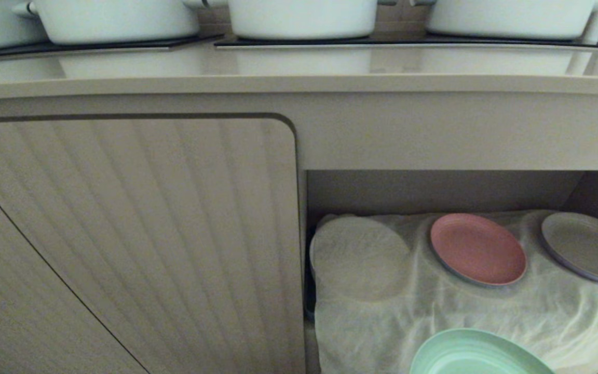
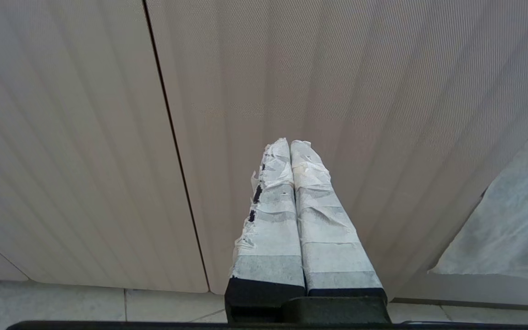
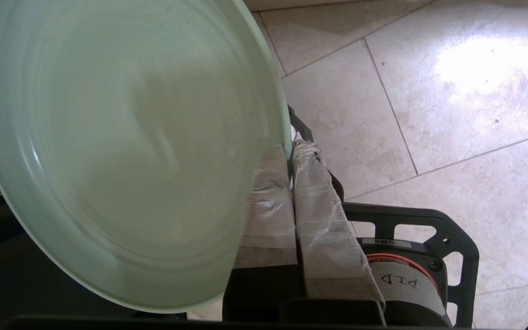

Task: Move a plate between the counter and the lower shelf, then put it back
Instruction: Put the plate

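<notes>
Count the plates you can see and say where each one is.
3. The pink plate and a grey plate lie on the lower shelf; the plate, mint-green, is held by the right claw. The cloth may hide others.

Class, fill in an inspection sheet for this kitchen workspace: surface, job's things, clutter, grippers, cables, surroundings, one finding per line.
Surface: counter, pale beige, glossy, with black cooktop panels set in.
Job's things: mint-green plate held by its rim, in front of the lower shelf, which is lined with wrinkled white cloth.
Clutter: pink plate and grey plate on the cloth; white pots on the cooktop.
Grippers: right gripper shut on the plate's rim; left gripper shut, empty, facing the ribbed cabinet door.
Cables: nothing seen.
Surroundings: tiled floor.
</notes>
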Controlling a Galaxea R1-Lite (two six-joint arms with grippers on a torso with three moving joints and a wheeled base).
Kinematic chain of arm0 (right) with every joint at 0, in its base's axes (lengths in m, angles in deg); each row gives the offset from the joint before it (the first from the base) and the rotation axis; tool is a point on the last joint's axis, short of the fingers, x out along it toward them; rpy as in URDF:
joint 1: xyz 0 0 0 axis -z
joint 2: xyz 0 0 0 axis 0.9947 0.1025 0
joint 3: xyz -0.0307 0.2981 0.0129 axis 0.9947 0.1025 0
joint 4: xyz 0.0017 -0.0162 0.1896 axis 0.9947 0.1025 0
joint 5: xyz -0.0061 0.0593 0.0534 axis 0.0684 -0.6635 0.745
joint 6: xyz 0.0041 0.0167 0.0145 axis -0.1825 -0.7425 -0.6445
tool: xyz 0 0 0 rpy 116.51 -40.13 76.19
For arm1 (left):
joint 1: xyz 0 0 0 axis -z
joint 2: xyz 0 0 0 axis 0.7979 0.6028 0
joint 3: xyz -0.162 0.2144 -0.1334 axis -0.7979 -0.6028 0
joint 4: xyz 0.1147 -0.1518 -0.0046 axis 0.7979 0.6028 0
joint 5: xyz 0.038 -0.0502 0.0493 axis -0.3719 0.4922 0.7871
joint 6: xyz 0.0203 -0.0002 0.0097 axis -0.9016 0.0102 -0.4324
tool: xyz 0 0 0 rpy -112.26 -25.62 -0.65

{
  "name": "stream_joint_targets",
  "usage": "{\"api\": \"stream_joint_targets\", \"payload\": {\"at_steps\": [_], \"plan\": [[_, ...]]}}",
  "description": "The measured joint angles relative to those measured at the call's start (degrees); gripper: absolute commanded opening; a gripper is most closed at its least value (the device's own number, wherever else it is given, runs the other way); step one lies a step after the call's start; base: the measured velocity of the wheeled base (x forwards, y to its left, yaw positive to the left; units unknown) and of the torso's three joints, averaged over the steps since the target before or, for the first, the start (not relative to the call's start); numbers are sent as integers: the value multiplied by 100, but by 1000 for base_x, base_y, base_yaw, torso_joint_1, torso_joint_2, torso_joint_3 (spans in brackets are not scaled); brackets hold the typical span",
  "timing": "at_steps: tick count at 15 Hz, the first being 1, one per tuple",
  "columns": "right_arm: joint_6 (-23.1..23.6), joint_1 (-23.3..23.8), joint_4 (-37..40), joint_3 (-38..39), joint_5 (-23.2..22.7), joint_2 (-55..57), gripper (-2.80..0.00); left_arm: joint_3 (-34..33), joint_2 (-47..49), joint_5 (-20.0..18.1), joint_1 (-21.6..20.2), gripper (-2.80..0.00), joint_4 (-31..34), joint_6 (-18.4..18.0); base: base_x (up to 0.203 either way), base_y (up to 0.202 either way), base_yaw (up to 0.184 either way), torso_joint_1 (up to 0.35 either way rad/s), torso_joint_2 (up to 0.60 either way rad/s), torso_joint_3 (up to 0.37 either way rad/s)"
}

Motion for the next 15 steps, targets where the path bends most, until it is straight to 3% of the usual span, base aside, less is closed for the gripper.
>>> {"api": "stream_joint_targets", "payload": {"at_steps": [15], "plan": [[46, -34, 107, -29, 13, -97, -280, 0, 0, 0, 0, -280, 0, 2, 0, 0, 0, 0, 0, 0]]}}
